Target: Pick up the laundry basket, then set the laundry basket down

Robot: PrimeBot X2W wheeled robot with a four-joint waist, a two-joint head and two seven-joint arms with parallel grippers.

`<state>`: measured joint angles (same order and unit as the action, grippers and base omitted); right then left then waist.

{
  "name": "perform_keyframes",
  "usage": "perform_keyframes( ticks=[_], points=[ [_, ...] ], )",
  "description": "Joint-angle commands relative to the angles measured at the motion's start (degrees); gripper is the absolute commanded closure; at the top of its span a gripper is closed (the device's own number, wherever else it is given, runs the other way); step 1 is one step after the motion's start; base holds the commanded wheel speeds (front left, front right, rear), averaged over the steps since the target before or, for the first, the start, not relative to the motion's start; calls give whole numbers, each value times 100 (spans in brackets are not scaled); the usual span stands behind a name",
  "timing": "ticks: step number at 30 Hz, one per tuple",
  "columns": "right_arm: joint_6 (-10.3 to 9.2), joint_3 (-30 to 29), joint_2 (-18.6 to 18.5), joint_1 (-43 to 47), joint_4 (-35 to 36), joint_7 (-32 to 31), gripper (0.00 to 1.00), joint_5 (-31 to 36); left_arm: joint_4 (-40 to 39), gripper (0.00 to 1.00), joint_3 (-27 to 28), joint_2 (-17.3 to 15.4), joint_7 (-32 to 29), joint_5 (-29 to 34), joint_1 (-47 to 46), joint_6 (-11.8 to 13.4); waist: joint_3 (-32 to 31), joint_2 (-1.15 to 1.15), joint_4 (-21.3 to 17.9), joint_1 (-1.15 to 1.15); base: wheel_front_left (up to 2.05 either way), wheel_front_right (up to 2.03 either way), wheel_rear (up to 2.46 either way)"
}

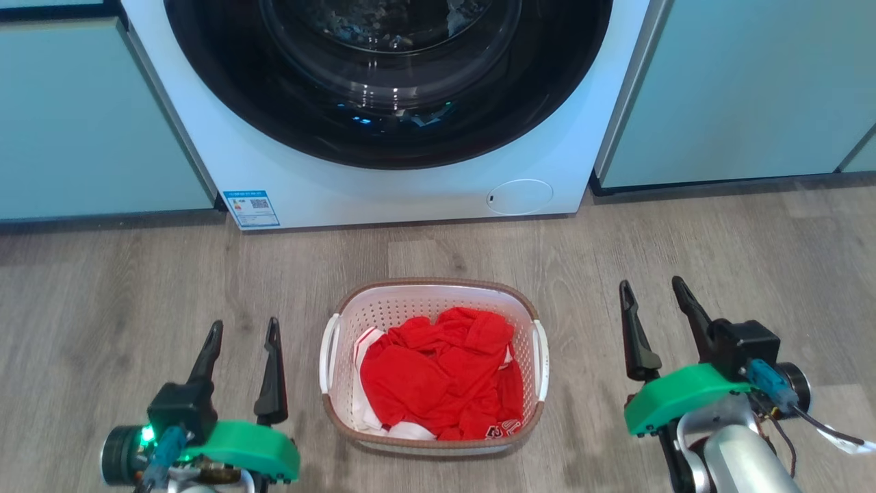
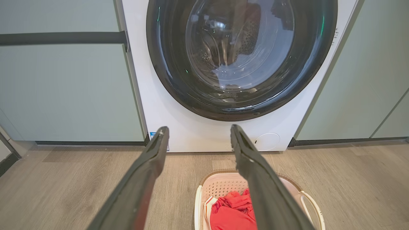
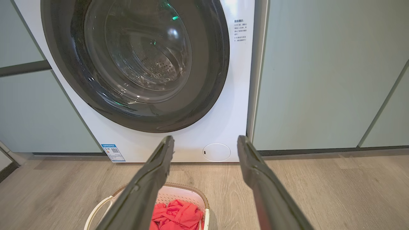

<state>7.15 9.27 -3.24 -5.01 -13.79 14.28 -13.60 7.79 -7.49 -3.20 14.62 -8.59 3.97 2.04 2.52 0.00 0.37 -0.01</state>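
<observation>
A grey wood-grain plank floor runs across the lower part of the head view, and pale teal flat-fronted cabinets stand along its far edge on both sides of a white front-loading washing machine. The machine's large round door, a black ring around dark glass, is shut. On the floor in front of the machine and well apart from it stands the small white perforated plastic laundry basket, rounded-rectangular with a brown woven-look rim, upright and between the two arms. The left gripper, with two long dark fingers on a green and black mount, hovers just beside the basket's left side with its fingers pointing toward the machine. They are spread apart with nothing between them, and they touch nothing. The right gripper, built the same way, hangs off the basket's right side, farther from it than the left one is. Its fingers are likewise parted and empty. In each wrist view the two fingers rise apart with bare floor and the machine's front between them, and the basket sits low in the picture. A crumpled heap of red fabric garments, with bits of white cloth at the edges, fills the basket's bottom. Slim white loop handles curve along its two short sides. A blue-and-white rectangular sticker marks the machine's lower left corner, and a round white cap sits at its lower right.
</observation>
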Motion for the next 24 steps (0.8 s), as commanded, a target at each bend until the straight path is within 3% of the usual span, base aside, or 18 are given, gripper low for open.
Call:
perform_keyframes(
  ticks=[1,24],
  points=[
    [34,100,36,-63,233,72,0,5,-238,0,209,17,38,20,-110,4,-5,0,-7,1,0,0,0],
    [34,15,36,-117,267,72,0,-4,-134,0,278,31,38,38,-108,55,46,0,-27,1,0,0,0]
  ],
)
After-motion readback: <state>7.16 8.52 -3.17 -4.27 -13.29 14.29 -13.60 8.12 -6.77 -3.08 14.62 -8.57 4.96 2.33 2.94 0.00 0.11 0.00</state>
